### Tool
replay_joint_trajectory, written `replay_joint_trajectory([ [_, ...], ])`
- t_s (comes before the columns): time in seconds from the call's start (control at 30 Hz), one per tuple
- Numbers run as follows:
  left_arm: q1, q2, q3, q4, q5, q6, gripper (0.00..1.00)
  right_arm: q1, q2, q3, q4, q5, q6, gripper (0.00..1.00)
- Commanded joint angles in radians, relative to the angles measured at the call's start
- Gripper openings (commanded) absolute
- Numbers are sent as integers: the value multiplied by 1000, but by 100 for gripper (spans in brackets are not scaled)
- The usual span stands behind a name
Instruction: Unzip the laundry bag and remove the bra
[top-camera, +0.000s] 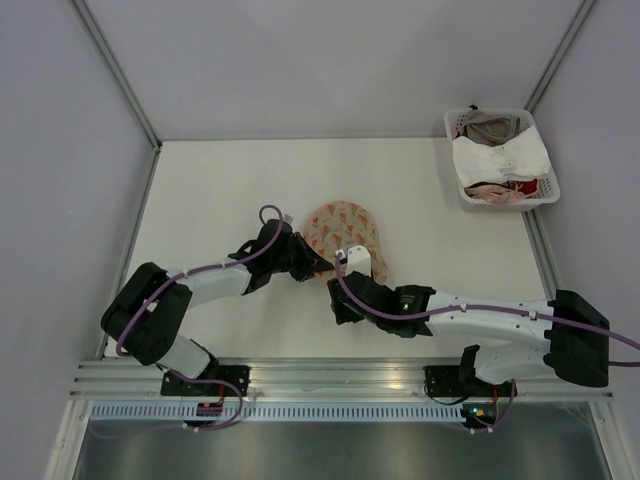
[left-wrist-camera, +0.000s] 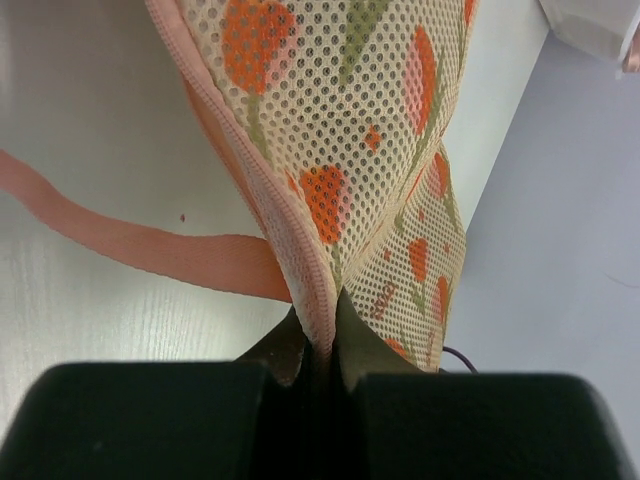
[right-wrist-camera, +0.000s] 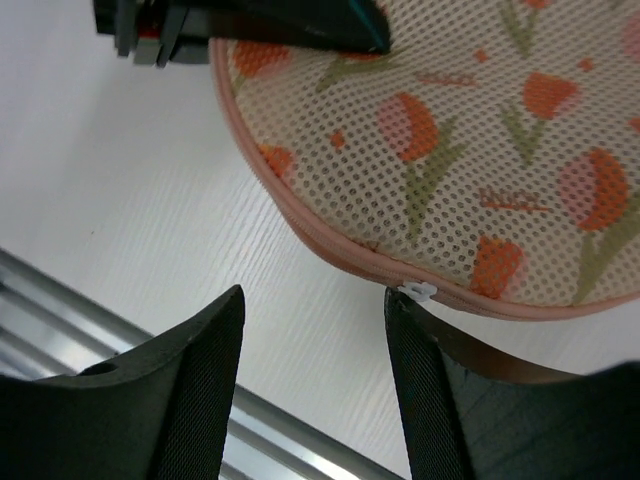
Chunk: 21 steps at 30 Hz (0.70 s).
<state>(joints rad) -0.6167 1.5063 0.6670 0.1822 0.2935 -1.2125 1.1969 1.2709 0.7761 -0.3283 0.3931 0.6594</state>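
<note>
**Top external: laundry bag (top-camera: 345, 232) pinched at one edge, mid-frame**

The bag lay at the centre of the white table (top-camera: 220, 190), an oval of cream mesh printed with orange-red tulips and green stems. And the left gripper (left-wrist-camera: 322, 345) was clamped tight on the pink zip edging, with the mesh drawn up into a ridge between its black fingers! A flat pink ribbon (left-wrist-camera: 150, 245) trailed across the left of that wrist view.

Over on the right wrist camera, the right gripper (right-wrist-camera: 312, 300) stood apart with nothing between its textured pads. It was just short of the bag's rounded rim, where a small white zip pull (right-wrist-camera: 418, 291) sat. A ridged aluminium rail (right-wrist-camera: 60, 300) ran along the lower left.

Open tabletop lay all round the bag. The white slatted basket (top-camera: 552, 188) sat well apart, in the upper right.
</note>
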Motion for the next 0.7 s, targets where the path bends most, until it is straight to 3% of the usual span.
replay_joint_trajectory([
  [0.0, -5, 8, 26, 48, -24, -64, 2, 4, 40, 90, -87, 226, 63, 63],
  [0.33, -5, -4, 28, 25, -37, -38, 2, 4, 81, 117, -190, 322, 115, 59],
  [0.6, -5, -12, 29, 33, -22, -24, 2, 4, 71, 111, -184, 362, 98, 40],
  [0.67, -5, -12, 29, 31, -19, -21, 2, 4, 67, 109, -178, 359, 92, 28],
])
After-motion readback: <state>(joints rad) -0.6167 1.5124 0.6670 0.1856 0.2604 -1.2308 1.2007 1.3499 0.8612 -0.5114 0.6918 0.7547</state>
